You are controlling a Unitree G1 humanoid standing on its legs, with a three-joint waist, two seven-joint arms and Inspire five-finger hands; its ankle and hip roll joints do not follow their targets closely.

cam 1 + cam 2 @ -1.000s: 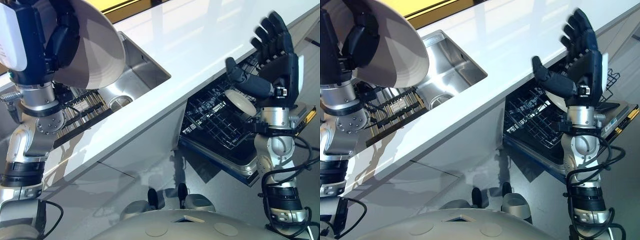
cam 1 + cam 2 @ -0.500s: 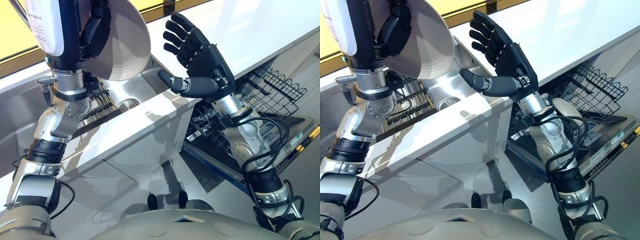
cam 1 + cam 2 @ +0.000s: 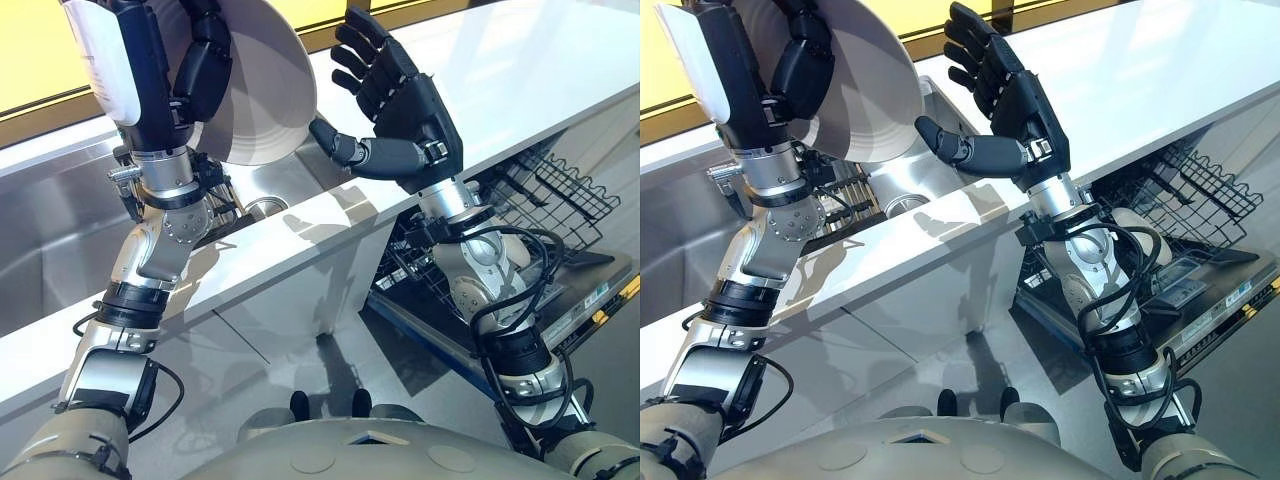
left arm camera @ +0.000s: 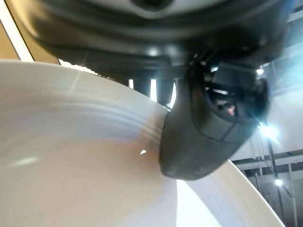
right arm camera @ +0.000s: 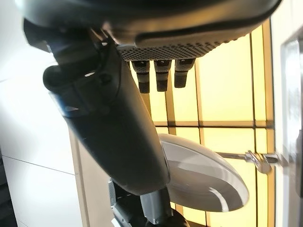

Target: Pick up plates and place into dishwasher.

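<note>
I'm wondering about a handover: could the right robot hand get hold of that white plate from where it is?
Probably yes. The right robot hand is open, beside the plate that the left robot hand grips above the sink, with nothing between them.

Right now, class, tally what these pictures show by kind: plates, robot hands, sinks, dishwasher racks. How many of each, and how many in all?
Plates: 2, the held plate and the racked plate
Hands: 2, the left hand gripping the held plate, and the right hand, which is open
Sinks: 1, the sink
Dishwasher racks: 1, the rack
Total: 6
</note>
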